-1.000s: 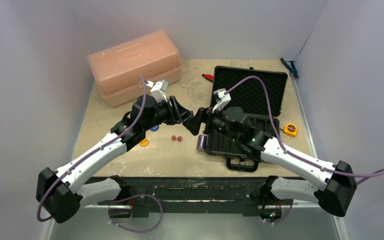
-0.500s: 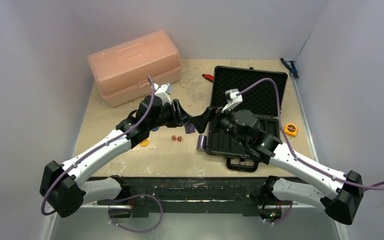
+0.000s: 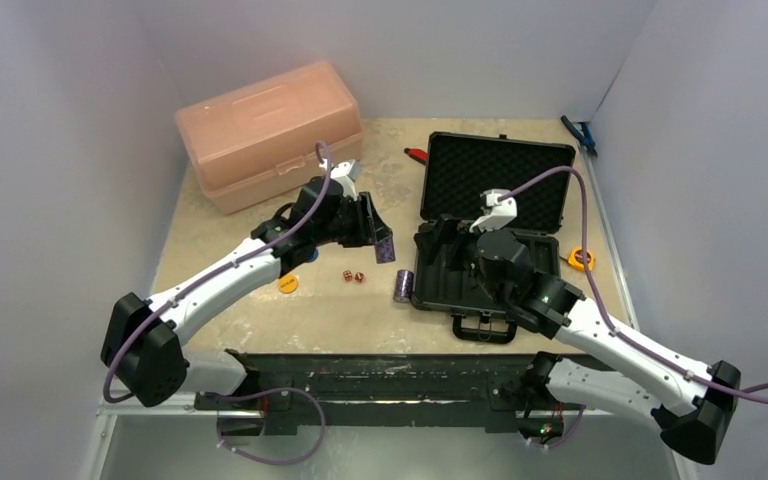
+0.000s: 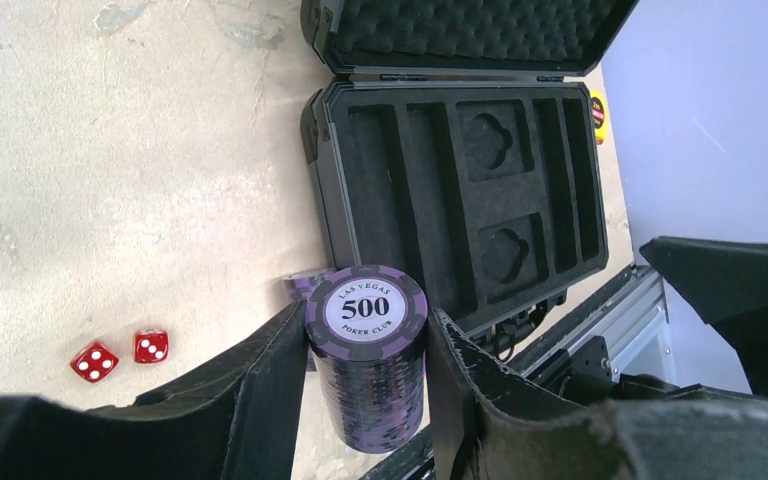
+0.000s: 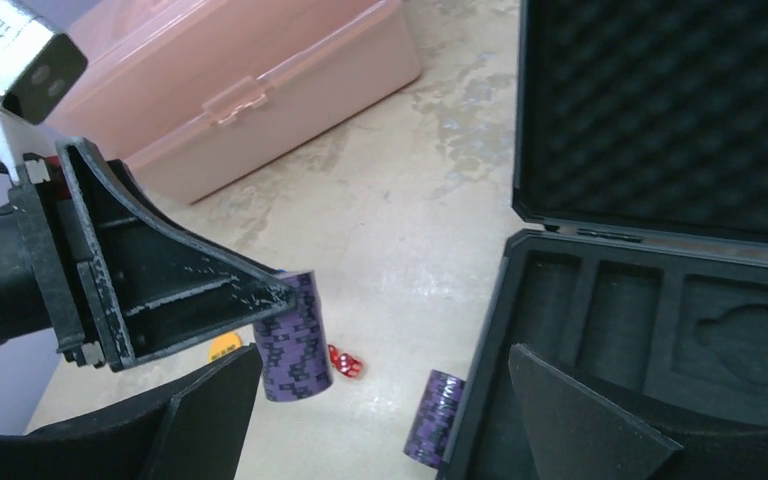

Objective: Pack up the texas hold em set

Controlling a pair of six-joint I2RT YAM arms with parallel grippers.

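Observation:
My left gripper [image 3: 380,243] is shut on a purple chip stack [image 4: 368,355], held above the table just left of the case; its top chip reads 500. The gripper [image 4: 367,318] clamps the stack by its sides. A second purple chip stack [image 3: 402,286] lies on its side against the case's left wall. The black foam-lined case [image 3: 500,175] stands open, its slots [image 4: 460,190] empty. Two red dice [image 3: 352,276] and an orange disc [image 3: 288,284] lie on the table. My right gripper [image 5: 382,352] is open and empty over the case's left part [image 5: 660,310].
A translucent pink box [image 3: 265,125] stands at the back left. A yellow tape measure [image 3: 581,260] lies right of the case. A red-handled tool [image 3: 416,155] lies behind the case, and a blue one [image 3: 580,135] by the right wall.
My right gripper has drawn back to the right, away from the left gripper, and now sits over the case with its jaws wider. The left arm has lowered a little, still holding the stack.

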